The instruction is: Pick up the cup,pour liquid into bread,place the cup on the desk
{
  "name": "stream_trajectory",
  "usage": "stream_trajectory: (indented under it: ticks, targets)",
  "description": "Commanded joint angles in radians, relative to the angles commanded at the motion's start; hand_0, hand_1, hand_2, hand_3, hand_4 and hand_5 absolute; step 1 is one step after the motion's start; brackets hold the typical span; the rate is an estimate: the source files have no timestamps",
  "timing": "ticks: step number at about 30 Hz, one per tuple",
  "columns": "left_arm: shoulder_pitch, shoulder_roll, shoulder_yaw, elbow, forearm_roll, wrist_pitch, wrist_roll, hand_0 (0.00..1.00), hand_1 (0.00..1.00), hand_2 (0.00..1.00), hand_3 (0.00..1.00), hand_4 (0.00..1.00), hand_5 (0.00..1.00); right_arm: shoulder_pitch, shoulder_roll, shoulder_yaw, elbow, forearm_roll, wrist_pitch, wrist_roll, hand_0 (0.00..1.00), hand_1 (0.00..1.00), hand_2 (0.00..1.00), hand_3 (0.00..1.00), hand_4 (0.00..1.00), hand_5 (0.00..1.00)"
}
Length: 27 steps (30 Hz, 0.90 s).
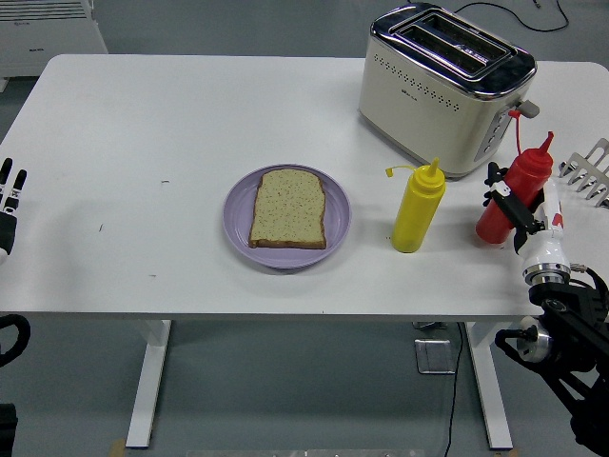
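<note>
A slice of bread (pixel 287 208) lies on a purple plate (pixel 238 228) at the table's middle. To its right a yellow squeeze bottle (pixel 418 208) stands upright. My right hand (pixel 511 209) is shut on a red squeeze bottle (pixel 512 191), which tilts slightly, its nozzle toward the upper right, just right of the yellow bottle and in front of the toaster. My left hand (pixel 10 195) rests at the left edge, fingers straight, holding nothing. No cup is in view.
A cream and chrome toaster (pixel 442 86) stands at the back right. A white rack (pixel 588 171) pokes in at the right edge. A cable (pixel 514 17) runs behind the toaster.
</note>
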Motion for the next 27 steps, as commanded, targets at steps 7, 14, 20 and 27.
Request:
stream_trajectory:
  ticks: [7, 14, 20, 27]
  targets:
    - [0.0, 0.0, 0.0, 0.0, 0.0, 0.0, 0.0, 0.808, 0.788, 0.804, 0.729, 0.621, 0.998, -0.005, -0.001, 0.001, -0.01, -0.005, 0.013, 0.015, 0.619, 0.593, 0.52, 0.481, 0.736, 0.336]
    - [-0.001, 0.0, 0.002, 0.0, 0.0, 0.001, 0.0, 0.809, 0.788, 0.804, 0.729, 0.621, 0.998, -0.022, -0.011, 0.006, 0.006, -0.022, 0.021, 0.043, 0.696, 0.636, 0.568, 0.556, 0.778, 0.374]
    - [0.0, 0.0, 0.006, -0.001, 0.0, 0.0, 0.0, 0.809, 0.788, 0.804, 0.729, 0.621, 0.998, -0.072, -0.027, 0.052, 0.041, -0.109, 0.068, 0.016, 0.89, 0.818, 0.859, 0.952, 0.882, 0.395]
    - [0.002, 0.0, 0.009, -0.001, 0.001, 0.0, 0.0, 0.808, 0.788, 0.804, 0.729, 0.621, 0.998, -0.182, -0.073, 0.164, 0.127, -0.247, 0.153, -0.045, 0.959, 0.886, 0.976, 0.998, 0.923, 0.381]
